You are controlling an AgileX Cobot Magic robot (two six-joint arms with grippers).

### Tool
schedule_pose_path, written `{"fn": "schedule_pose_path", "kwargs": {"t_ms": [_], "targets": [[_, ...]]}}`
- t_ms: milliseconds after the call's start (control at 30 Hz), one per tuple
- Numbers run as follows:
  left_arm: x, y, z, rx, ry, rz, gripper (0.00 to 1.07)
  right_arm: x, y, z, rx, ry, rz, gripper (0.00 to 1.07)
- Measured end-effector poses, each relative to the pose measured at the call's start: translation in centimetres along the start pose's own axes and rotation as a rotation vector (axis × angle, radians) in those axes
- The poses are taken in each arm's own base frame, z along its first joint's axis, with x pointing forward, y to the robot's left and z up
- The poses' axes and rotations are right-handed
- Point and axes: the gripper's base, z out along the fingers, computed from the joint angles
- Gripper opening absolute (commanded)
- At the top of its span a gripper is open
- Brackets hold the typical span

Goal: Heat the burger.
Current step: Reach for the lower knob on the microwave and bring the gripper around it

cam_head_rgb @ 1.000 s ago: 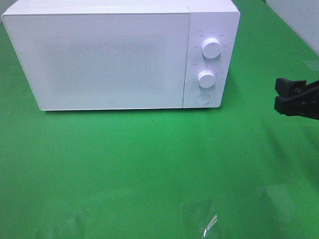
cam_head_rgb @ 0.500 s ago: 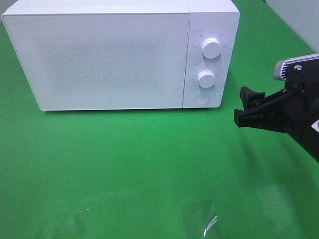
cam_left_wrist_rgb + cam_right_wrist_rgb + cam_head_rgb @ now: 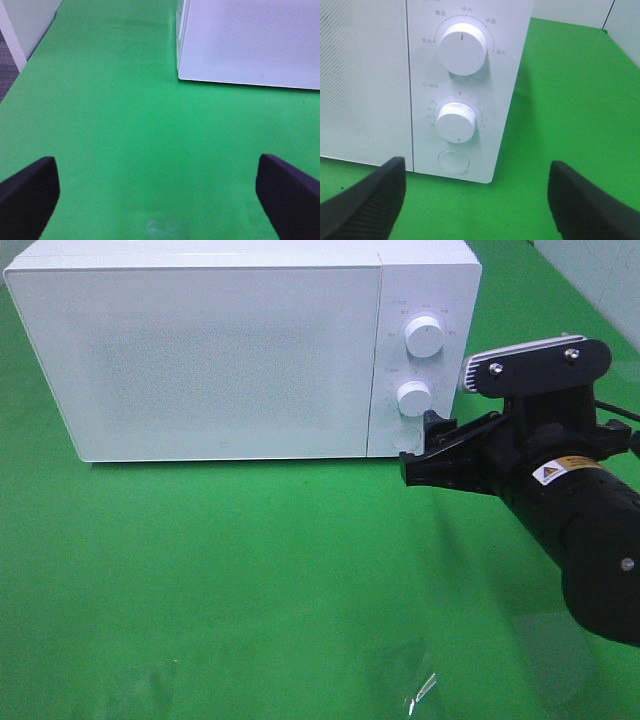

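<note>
Right wrist view: right gripper (image 3: pixel 476 200) hangs released, empty, close before the microwave (image 3: pixel 365 75) button (image 3: pixel 453 162), timer dial (image 3: pixel 457 121) just above. No view shows the burger. An off-centre push may nudge that dial or shove the microwave.

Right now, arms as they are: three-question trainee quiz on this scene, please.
1. True or false: the microwave door is open.
2. Which control is nearest the right end effector? A) upper knob B) lower knob C) round button
3. Fill in: the left end effector is ___, with nothing between its fingers.

Key: 1 false; 2 C; 3 open.
</note>
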Motion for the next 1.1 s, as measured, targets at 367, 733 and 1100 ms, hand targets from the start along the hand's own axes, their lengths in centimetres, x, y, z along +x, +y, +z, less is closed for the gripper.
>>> {"fn": "schedule_pose_path", "kwargs": {"t_ms": [367, 733, 1100], "targets": [[0.0, 0.0, 0.0, 0.0, 0.0, 0.0, 1.01, -0.5, 1.5, 1.8, 0.01, -0.033, 0.013, 0.75], [0.0, 0.0, 0.0, 0.0, 0.0, 0.0, 1.01, 0.1, 2.2, 4.4, 0.046, -0.026, 0.064, 0.75], [0.0, 0.0, 0.0, 0.0, 0.0, 0.0, 1.01, 1.0, 3.1, 7.0, 0.06, -0.022, 0.083, 0.75]]}}
